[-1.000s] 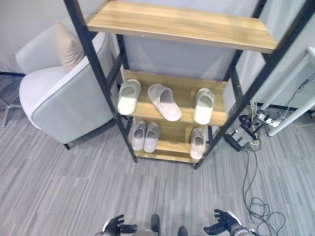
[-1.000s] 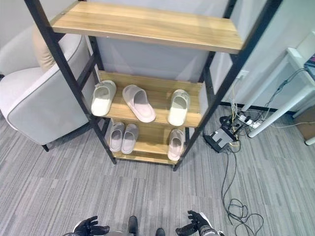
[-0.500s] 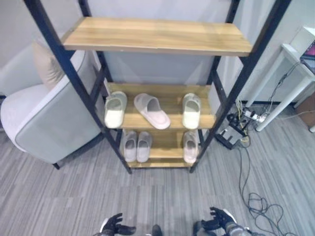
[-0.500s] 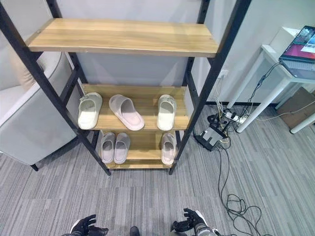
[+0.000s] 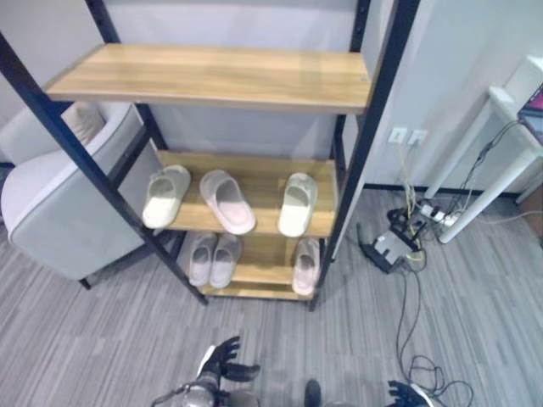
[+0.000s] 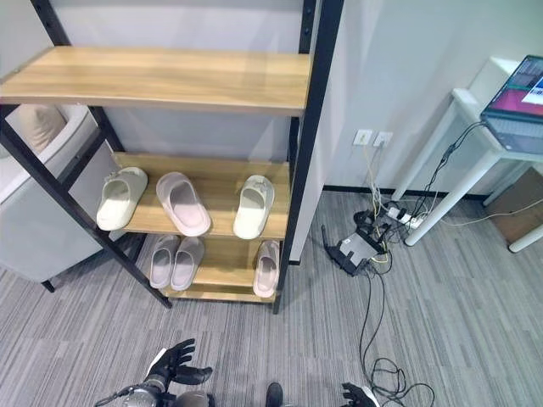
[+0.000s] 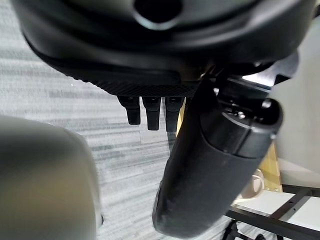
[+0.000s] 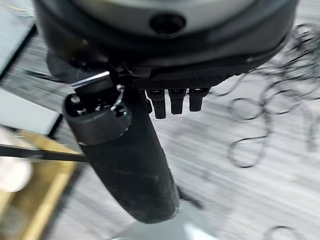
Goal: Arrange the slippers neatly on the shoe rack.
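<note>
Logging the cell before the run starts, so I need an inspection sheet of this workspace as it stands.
Surface: shoe rack, three wooden shelves in a black frame; top shelf bare.
Job's things: middle shelf holds three slippers, the centre one angled; bottom shelf holds a pair at left and a single slipper at right.
Clutter: nothing seen on the shelves.
Robot hands: left robot hand low over the floor, fingers spread, holding nothing; right robot hand fingers straight, holding nothing.
Cables: power strip and loose cables on the floor right of the rack.
Surroundings: grey armchair at left, white desk at right, striped carpet.
</note>
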Tool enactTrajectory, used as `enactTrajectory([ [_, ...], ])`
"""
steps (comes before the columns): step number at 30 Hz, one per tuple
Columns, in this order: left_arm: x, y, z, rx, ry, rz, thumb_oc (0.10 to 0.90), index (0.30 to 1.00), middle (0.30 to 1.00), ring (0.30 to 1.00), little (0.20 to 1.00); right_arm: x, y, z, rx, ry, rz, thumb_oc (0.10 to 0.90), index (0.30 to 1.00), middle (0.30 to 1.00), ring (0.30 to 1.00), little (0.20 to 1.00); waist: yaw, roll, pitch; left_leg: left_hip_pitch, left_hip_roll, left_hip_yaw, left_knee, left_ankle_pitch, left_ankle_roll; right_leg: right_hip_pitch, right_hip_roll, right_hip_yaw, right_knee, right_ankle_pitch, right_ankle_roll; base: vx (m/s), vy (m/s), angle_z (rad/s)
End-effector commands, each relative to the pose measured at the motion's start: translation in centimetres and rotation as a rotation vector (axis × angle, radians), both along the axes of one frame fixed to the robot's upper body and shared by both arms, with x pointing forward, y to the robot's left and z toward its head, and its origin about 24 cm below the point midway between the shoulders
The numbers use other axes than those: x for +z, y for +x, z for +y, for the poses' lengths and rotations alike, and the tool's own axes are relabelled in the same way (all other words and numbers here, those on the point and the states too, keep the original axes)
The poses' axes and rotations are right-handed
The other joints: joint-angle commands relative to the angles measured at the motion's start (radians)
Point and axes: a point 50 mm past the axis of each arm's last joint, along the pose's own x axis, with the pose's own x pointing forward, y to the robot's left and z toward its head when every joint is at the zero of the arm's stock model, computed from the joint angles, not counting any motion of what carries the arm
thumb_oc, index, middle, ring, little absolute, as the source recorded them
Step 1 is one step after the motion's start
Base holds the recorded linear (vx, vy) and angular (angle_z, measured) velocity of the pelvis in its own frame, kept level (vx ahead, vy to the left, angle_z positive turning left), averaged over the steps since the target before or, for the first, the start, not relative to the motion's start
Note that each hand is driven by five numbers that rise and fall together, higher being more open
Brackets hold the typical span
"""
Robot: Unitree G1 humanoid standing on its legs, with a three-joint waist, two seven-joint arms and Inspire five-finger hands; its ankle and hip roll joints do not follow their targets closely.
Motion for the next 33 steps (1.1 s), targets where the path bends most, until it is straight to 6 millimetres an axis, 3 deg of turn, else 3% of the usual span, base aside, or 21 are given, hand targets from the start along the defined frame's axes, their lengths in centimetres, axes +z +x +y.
enactTrajectory([
  [1,0.9,1.0,0.9,-0.025,0.039,-0.062,0.800,0.900,0.900,0.900,0.900,0.6,1.2,-0.3,0.019,-0.007,-0.073,0.800,0.900,0.900,0.900,0.900,0.023,0.038,-0.006,0.033,0.005,-0.032,-0.114,0.089,0.022,0.069,-0.011,0.023,0.102,-0.145,0.105,0.09,0.105,-0.06],
  [5,1.1,0.6,1.4,-0.094,0.076,-0.066,0.800,0.900,0.900,0.900,0.900,0.5,1.1,0.1,0.007,0.016,-0.078,0.800,0.900,0.900,0.900,0.900,0.018,0.043,-0.040,0.107,-0.014,-0.066,-0.201,0.097,0.039,0.066,-0.016,0.041,0.116,-0.139,0.116,0.14,0.161,-0.19],
  [8,2.7,1.6,2.2,-0.133,0.104,-0.153,0.800,0.900,0.900,0.900,0.900,0.4,1.0,0.4,0.021,0.029,-0.071,0.800,0.900,0.900,0.900,0.900,0.024,0.045,-0.052,0.139,-0.022,-0.069,-0.227,0.096,0.053,0.075,-0.026,0.053,0.108,-0.135,0.126,0.09,0.109,-0.24],
  [13,6.8,2.6,2.5,-0.210,0.070,-0.350,0.800,0.900,0.900,0.900,0.900,0.6,1.1,0.5,0.050,0.037,-0.091,0.800,0.900,0.900,0.900,0.900,0.033,0.050,-0.063,0.169,-0.037,-0.057,-0.259,0.092,0.066,0.088,-0.044,0.045,0.098,-0.132,0.145,0.05,0.105,0.06],
  [14,9.3,3.2,2.5,-0.201,-0.018,-0.455,0.800,0.900,0.900,0.900,0.900,0.8,1.2,0.3,0.060,0.038,-0.096,0.800,0.900,0.900,0.900,0.900,0.034,0.055,-0.063,0.168,-0.041,-0.054,-0.261,0.090,0.068,0.089,-0.049,0.038,0.095,-0.129,0.150,0.02,0.088,0.12],
  [15,9.3,3.2,2.5,-0.201,-0.018,-0.454,0.800,0.900,0.900,0.900,0.900,0.8,1.2,0.3,0.061,0.038,-0.096,0.800,0.900,0.900,0.900,0.900,0.033,0.055,-0.063,0.168,-0.042,-0.054,-0.261,0.090,0.068,0.089,-0.049,0.038,0.095,-0.129,0.150,0.01,0.094,0.10],
  [18,17.1,3.3,1.4,-0.311,-0.257,-0.764,0.800,0.900,0.900,0.900,0.900,0.6,0.8,0.1,0.081,0.030,-0.063,0.800,0.900,0.900,0.900,0.900,0.056,0.058,-0.066,0.163,-0.049,-0.055,-0.261,0.084,0.067,0.098,-0.058,0.022,0.075,-0.123,0.158,0.01,0.049,0.10],
  [20,17.7,3.2,1.2,-0.316,-0.302,-0.787,0.800,0.900,0.900,0.900,0.900,0.5,0.5,0.3,0.080,0.036,-0.058,0.800,0.900,0.900,0.900,0.900,0.058,0.054,-0.066,0.164,-0.049,-0.054,-0.261,0.083,0.067,0.101,-0.059,0.022,0.073,-0.123,0.159,0.01,0.011,0.15],
  [21,19.1,3.1,0.5,-0.322,-0.417,-0.831,0.800,0.900,0.900,0.900,0.900,0.1,-0.5,0.6,0.080,0.042,-0.023,0.800,0.900,0.900,0.900,0.900,0.063,0.052,-0.065,0.164,-0.050,-0.055,-0.261,0.082,0.066,0.105,-0.058,0.020,0.071,-0.124,0.160,0.01,0.006,0.14],
  [26,21.6,3.4,-0.7,-0.364,-0.540,-0.906,0.800,0.900,0.900,0.900,0.900,-0.7,-2.4,1.1,0.076,0.052,0.067,0.800,0.900,0.900,0.900,0.900,0.070,0.046,-0.065,0.164,-0.049,-0.061,-0.261,0.080,0.064,0.111,-0.056,0.014,0.065,-0.122,0.159,0.02,-0.009,0.04],
  [31,24.3,4.8,-2.4,-0.425,-0.500,-1.042,0.800,0.900,0.900,0.900,0.900,-0.8,-2.4,0.8,0.076,0.032,0.096,0.800,0.900,0.900,0.900,0.900,0.070,0.045,-0.060,0.156,-0.047,-0.067,-0.261,0.079,0.062,0.098,-0.053,0.021,0.064,-0.115,0.158,0.02,-0.012,0.04],
  [33,25.3,5.6,-2.3,-0.458,-0.358,-1.099,0.800,0.900,0.900,0.900,0.900,-0.8,-2.2,0.7,0.070,0.027,0.089,0.800,0.900,0.900,0.900,0.900,0.066,0.045,-0.058,0.149,-0.045,-0.068,-0.261,0.079,0.062,0.087,-0.049,0.028,0.064,-0.112,0.159,0.02,-0.010,-0.03],
])
